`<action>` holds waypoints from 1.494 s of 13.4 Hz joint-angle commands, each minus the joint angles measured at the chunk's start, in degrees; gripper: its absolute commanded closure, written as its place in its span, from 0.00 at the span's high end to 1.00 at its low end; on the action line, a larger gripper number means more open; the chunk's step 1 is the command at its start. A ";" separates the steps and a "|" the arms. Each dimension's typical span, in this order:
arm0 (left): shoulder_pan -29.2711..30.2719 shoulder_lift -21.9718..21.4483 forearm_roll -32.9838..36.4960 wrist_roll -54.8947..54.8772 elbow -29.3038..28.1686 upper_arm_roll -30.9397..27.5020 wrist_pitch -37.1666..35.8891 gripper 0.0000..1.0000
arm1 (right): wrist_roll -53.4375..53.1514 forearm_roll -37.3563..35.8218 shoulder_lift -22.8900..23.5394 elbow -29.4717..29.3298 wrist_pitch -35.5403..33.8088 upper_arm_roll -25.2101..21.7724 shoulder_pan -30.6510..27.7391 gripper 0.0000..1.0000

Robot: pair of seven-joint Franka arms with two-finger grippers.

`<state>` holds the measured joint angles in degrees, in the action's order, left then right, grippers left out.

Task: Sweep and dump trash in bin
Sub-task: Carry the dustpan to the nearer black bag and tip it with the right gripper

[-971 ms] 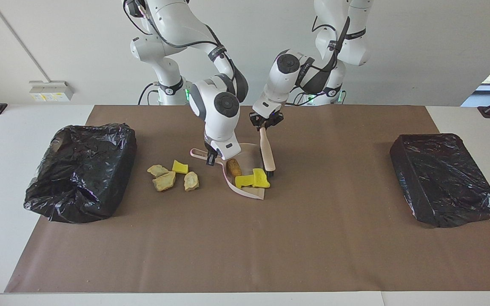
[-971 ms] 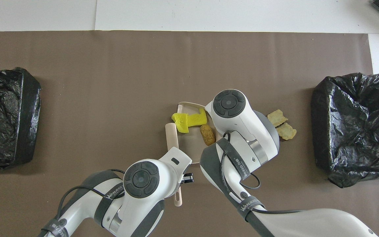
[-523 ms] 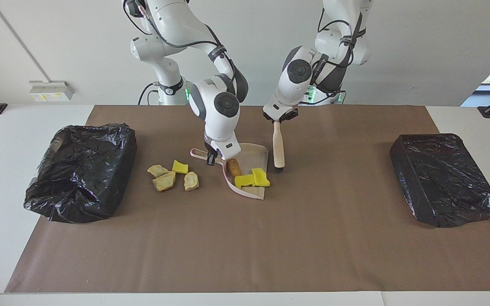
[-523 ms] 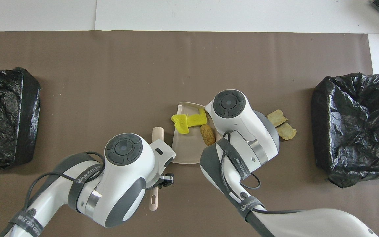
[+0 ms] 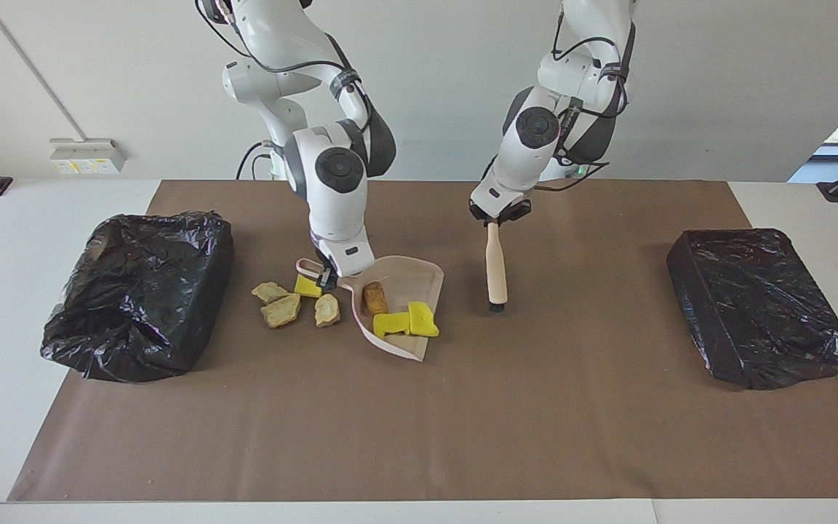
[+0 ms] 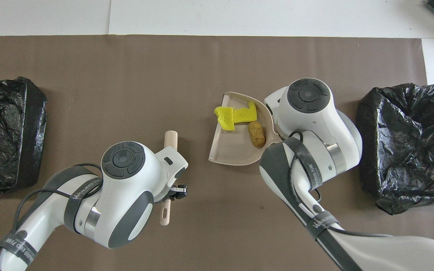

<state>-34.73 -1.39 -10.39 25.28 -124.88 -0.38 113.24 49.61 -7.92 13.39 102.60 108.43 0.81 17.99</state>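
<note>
The pale pink dustpan (image 5: 419, 275) (image 6: 232, 152) carries three pieces of trash: two yellow spongy pieces (image 5: 406, 321) (image 6: 235, 116) and a brown chunk (image 5: 374, 297) (image 6: 256, 134). My right gripper (image 5: 326, 276) is shut on the dustpan's handle. Beside it on the mat lie more trash pieces: a yellow piece (image 5: 308, 286) and three tan lumps (image 5: 281, 311); the right arm hides them in the overhead view. My left gripper (image 5: 495, 216) (image 6: 174, 190) is shut on a wooden brush (image 5: 495, 266) (image 6: 170, 141), which hangs bristles down at the mat, apart from the dustpan.
A bin lined with a black bag (image 5: 139, 291) (image 6: 409, 143) stands at the right arm's end of the table, close to the loose lumps. A second black-bagged bin (image 5: 761, 306) (image 6: 6, 131) stands at the left arm's end. A brown mat (image 5: 419, 422) covers the table.
The right gripper has carried the loaded dustpan toward the right arm's end, next to the loose lumps. The left gripper has drawn the brush away toward the left arm's end.
</note>
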 commanded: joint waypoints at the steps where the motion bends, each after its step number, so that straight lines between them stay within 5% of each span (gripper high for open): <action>1: -0.50 -0.89 0.81 0.37 -1.32 0.47 1.45 0.00 | 1.63 0.01 -5.37 -0.82 -3.91 0.25 -4.88 0.00; 6: -13.74 -3.18 0.81 17.92 -5.27 0.73 6.01 0.00 | 13.80 -4.72 -10.57 -2.50 -11.66 -0.02 -18.22 0.00; 9: -22.72 -4.41 0.73 28.39 -8.70 0.82 11.37 0.00 | 30.07 -5.87 -10.75 -2.23 -8.08 -0.02 -31.14 0.00; 12: -28.10 -5.82 0.73 33.23 -10.73 0.91 14.01 0.00 | 35.11 -12.88 -10.05 -1.01 -3.78 -0.02 -40.03 0.00; 14: -29.95 -5.82 0.73 33.43 -12.84 0.91 17.87 0.00 | 35.91 -22.96 -9.52 1.01 1.50 0.07 -40.93 0.00; 20: -32.33 -1.87 0.73 34.66 -13.81 0.91 21.75 0.00 | 42.30 -44.62 -11.18 5.93 2.22 0.51 -34.34 0.00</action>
<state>-65.58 -3.82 -10.39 58.35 -137.96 1.47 132.60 87.04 -48.26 4.78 104.92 109.95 1.11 -16.51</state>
